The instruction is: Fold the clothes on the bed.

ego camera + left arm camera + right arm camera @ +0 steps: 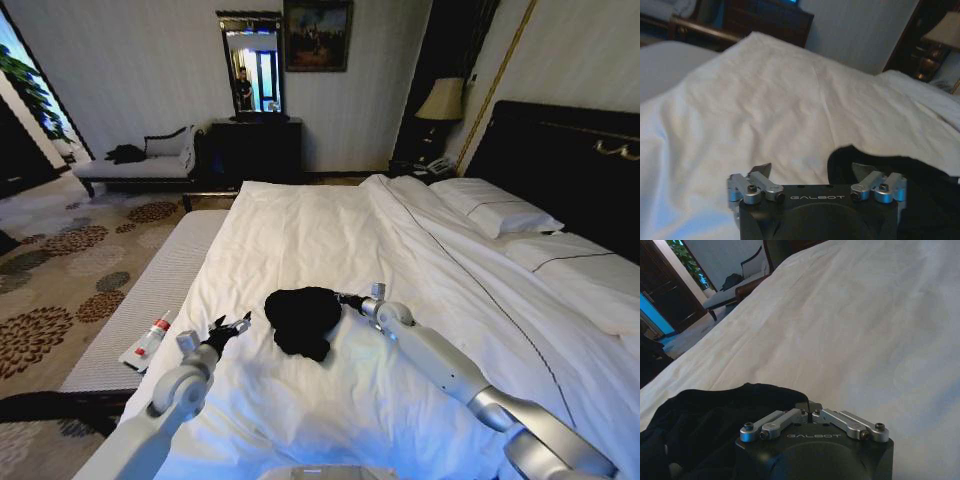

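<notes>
item: one black soft-fabric t-shirt (pixel 302 318), bunched in a rumpled heap on the white duvet of the large double bed (pixel 330 230) with dark wooden headboard, lying near the foot edge between the two arms. right pincer (pixel 347 298): at the heap's right edge, fingers clenched together, tips touching or nipping the cloth's rim; whether fabric is truly gripped i cannot tell. left pincer (pixel 236 325): released, fingers spread, just beside the heap's left side but apart from it, with bare duvet between. the heap runs roughly front to back, slightly longer than wide; the right arm is the nearer. nearby: a small white-and-red tube (pixel 152 338) on the grey padded bench (pixel 150 300) at the bed's foot, well left of the shirt; white pillows (pixel 500 212) far up by the headboard. nothing stands between either pincer and the shirt.
</notes>
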Motion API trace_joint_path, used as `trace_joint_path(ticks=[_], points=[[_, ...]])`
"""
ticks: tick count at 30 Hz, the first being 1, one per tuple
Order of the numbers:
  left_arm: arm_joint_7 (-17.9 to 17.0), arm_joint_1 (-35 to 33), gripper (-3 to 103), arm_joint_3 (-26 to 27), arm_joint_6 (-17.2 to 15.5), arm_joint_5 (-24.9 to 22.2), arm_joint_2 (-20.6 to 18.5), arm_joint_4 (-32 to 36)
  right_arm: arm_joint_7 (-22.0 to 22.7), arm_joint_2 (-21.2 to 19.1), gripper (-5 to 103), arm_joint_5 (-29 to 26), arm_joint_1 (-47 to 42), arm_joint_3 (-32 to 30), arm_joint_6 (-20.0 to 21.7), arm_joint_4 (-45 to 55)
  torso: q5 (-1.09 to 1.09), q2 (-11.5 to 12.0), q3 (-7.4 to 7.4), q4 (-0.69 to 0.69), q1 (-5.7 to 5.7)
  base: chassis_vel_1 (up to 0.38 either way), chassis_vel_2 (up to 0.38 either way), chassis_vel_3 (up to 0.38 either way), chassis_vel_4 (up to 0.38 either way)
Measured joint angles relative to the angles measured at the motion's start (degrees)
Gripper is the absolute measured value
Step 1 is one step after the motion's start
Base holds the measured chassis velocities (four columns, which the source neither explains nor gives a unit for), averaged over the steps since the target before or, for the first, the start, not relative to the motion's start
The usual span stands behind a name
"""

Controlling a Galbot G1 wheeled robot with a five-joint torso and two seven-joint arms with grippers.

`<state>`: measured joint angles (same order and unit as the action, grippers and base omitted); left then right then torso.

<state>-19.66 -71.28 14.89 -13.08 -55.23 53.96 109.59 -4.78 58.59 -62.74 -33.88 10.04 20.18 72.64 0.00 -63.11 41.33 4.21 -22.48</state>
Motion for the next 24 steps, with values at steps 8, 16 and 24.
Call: trace_joint_path(ticks=[8,16,24], points=[[0.1,2.7,70,-3.7,0.1,0.3,1.6,-3.6,-0.2,0.0,0,0.0,0.2,0.1,0.0,-0.6,0.0,0.0,0.0,-0.01,0.0,0.0,0.0,0.0,0.0],[0.4,5.8,42,-6.2,0.7,0.8,2.3,-6.9,-0.2,0.1,0,0.1,0.2,0.4,0.0,-0.5,0.0,0.0,0.0,-0.01,0.0,0.0,0.0,0.0,0.0],[0.4,8.9,48,-8.3,1.0,0.9,3.3,-10.1,-0.2,0.2,0,0.2,0.2,0.5,0.0,-0.4,0.0,0.0,0.0,0.0,0.0,0.0,0.0,0.0,0.0]])
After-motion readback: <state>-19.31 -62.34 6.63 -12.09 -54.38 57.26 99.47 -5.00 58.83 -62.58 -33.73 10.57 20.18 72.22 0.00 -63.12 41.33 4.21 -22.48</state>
